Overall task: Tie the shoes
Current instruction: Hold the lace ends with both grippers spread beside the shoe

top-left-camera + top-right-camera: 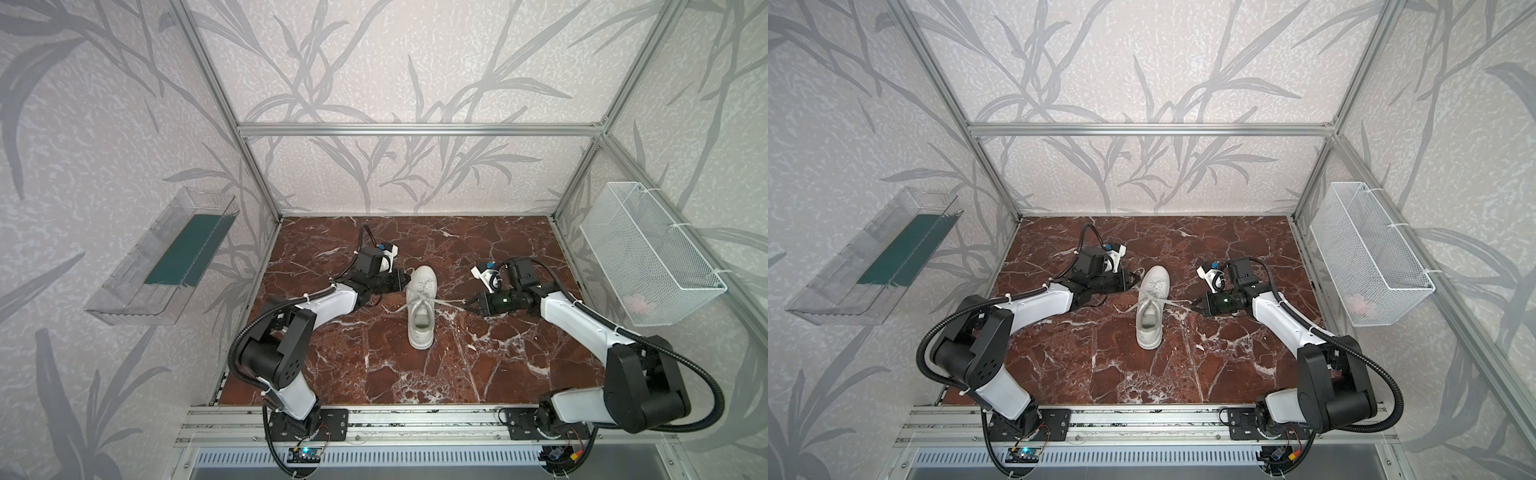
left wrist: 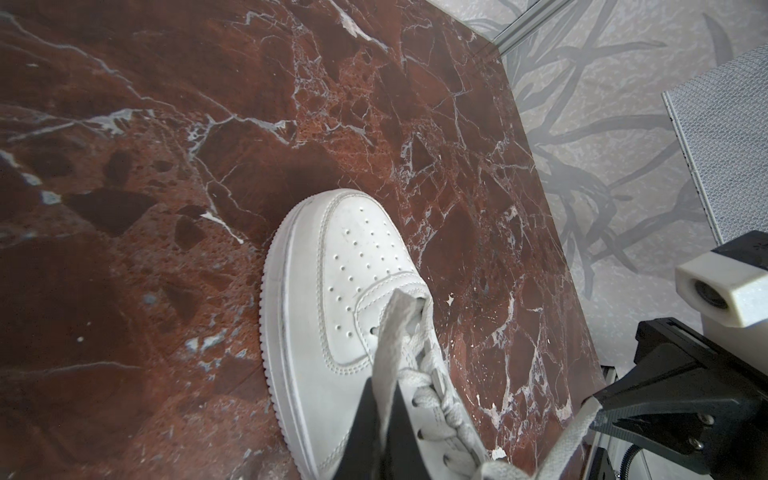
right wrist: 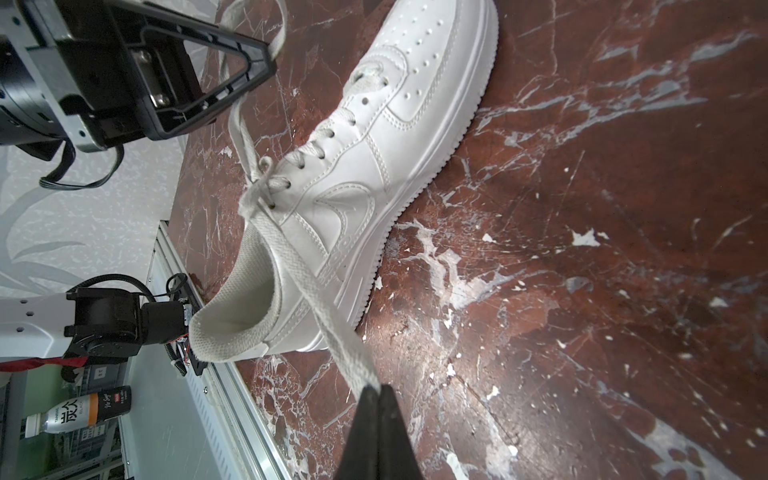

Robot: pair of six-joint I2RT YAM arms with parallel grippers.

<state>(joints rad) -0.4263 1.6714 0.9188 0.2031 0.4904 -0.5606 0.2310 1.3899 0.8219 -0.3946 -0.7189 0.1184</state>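
Nearest me is the alu rail (image 1: 415,415) along the table's near edge, w/ both arm bases bolted to it. Past that is the red marble table (image 1: 365,365). The sneaker (image 1: 420,328) (image 1: 1152,328) sits approx mid-table, upright on its sole, heel toward me and toe pointing far. Its laces (image 1: 424,297) cross over the tongue just beyond the collar. In the right wrist view the crossing looks like one simple twist, and I can't tell how tight it is. A loose strand (image 1: 394,311) runs off to the near left and lies on the marble. The right gripper (image 1: 466,308) (image 3: 380,388) is low, just right of the shoe and about level w/ the collar. Its jaws are pinched together on a flat strand pulled straight from the crossing. The left gripper (image 1: 406,278) is a bit farther back, just left of the shoe's toe half, and is also clamped on a strand. The left wrist cam shows that lace squeezed btw its black fingers (image 2: 360,428) above the eyelets. Farther out, a clear tray (image 1: 124,299) hangs on the left wall w/ a green sheet (image 1: 187,249) in it. A wire basket (image 1: 648,253) hangs on the right wall w/ sth pale pink inside, too blurry to ID. The leaf-pattern wall (image 1: 415,174) closes the far end.
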